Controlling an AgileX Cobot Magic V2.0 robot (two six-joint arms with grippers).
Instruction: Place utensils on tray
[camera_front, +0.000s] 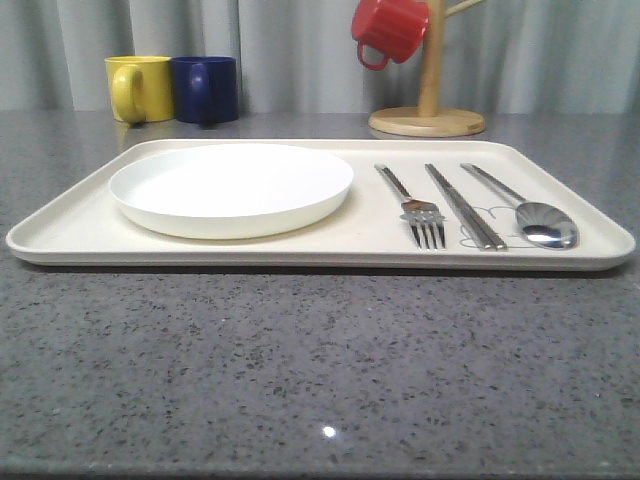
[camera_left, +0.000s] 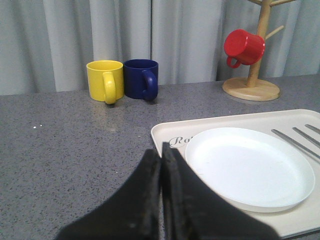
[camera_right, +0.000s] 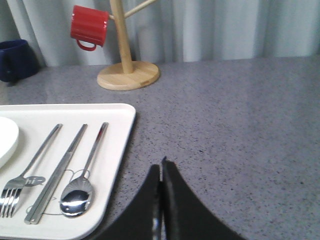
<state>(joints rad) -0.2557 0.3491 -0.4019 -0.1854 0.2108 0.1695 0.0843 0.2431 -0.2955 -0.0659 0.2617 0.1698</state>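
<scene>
Neatly side by side on tray (camera_front: 70, 235), fork (camera_front: 412, 206), chopsticks (camera_front: 464, 205), spoon (camera_front: 522, 207), business ends toward camera, both arms' fingers (camera_left: 150, 175) (camera_right: 172, 185) together.

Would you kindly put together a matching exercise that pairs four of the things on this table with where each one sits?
Things:
1. red mug
2. spoon
3. yellow mug
4. plate

Places:
A. on the left part of the tray
B. hanging on the wooden mug stand
C. on the table beside the blue mug
D. on the tray, right of the chopsticks

Pairs: 1-B, 2-D, 3-C, 4-A
</scene>
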